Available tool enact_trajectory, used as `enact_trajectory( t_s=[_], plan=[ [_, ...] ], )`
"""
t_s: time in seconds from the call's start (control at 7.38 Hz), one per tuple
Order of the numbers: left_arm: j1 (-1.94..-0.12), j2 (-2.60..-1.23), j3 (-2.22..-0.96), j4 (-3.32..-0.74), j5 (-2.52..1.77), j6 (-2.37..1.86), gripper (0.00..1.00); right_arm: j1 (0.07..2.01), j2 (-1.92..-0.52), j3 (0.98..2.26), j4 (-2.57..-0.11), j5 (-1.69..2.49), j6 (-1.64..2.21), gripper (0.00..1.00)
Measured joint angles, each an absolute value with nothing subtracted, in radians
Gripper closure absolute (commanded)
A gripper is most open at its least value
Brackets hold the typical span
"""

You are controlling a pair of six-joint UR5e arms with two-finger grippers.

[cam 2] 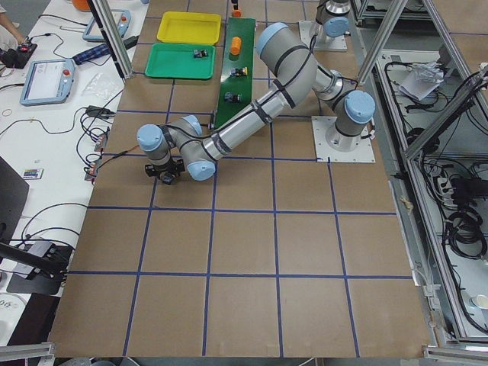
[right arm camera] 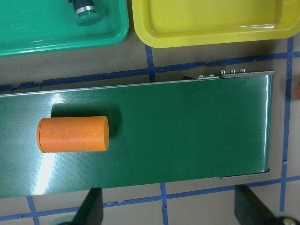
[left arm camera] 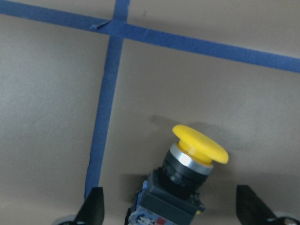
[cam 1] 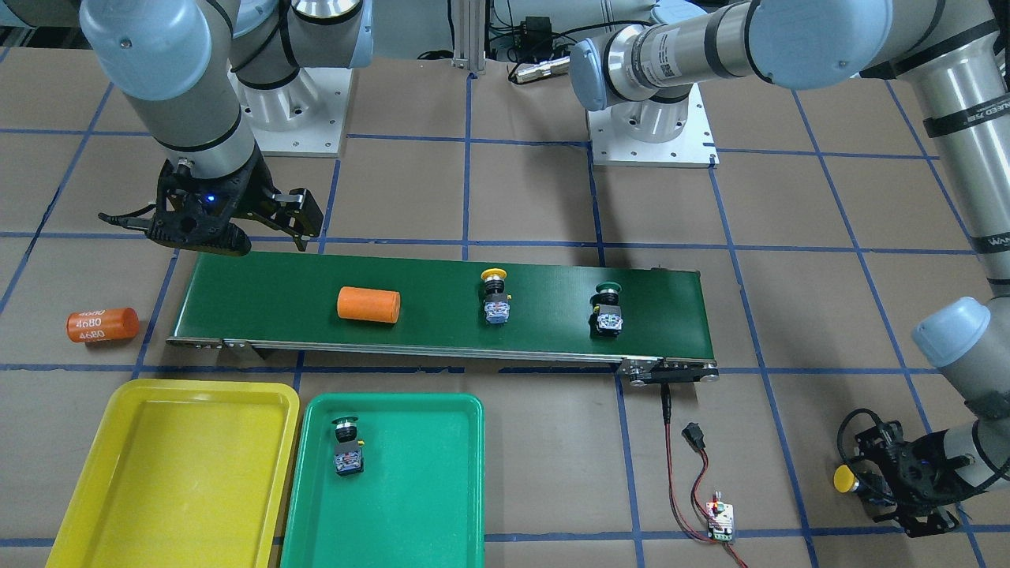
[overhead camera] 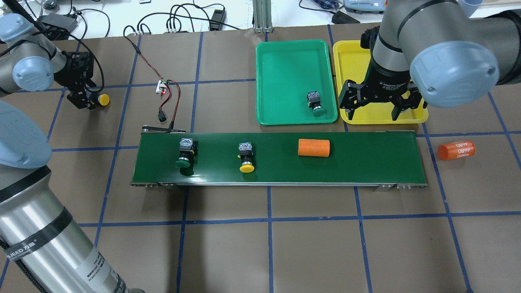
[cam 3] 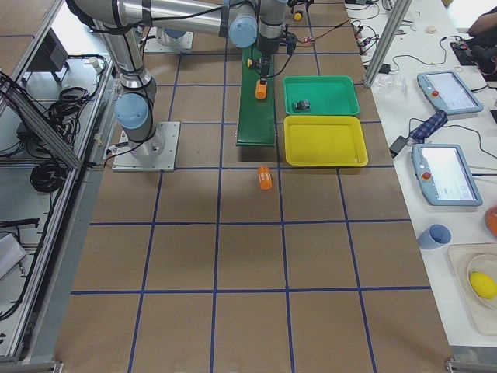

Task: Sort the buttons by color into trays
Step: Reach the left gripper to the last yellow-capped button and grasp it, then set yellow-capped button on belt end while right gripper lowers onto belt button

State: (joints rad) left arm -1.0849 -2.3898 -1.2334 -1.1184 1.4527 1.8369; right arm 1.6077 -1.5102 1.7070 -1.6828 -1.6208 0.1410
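A green button and a yellow button lie on the dark-green conveyor belt. A second green button lies in the green tray. The yellow tray beside it holds nothing I can see. A second yellow button lies on the table between the fingers of my left gripper, which is open around it without touching. It also shows in the overhead view. My right gripper is open and empty, above the conveyor belt.
An orange cylinder lies on the belt near the tray end. Another orange cylinder, marked 4680, lies on the table past that end. A small circuit board with red and black wires sits by the belt's other end.
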Motion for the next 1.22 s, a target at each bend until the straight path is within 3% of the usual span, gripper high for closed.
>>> enact_trajectory(
  t_s=[0.54, 1.22],
  plan=[
    [-1.097, -2.317, -1.243, -1.279, 1.429, 1.639, 1.00, 1.626, -1.502, 1.710, -1.694, -1.602, 0.147, 0.00],
    [-1.221, -2.005, -1.527, -1.349, 1.460, 0.882, 1.00, 1.728, -1.414, 1.712, -1.824, -1.507, 0.158, 0.00]
  ],
)
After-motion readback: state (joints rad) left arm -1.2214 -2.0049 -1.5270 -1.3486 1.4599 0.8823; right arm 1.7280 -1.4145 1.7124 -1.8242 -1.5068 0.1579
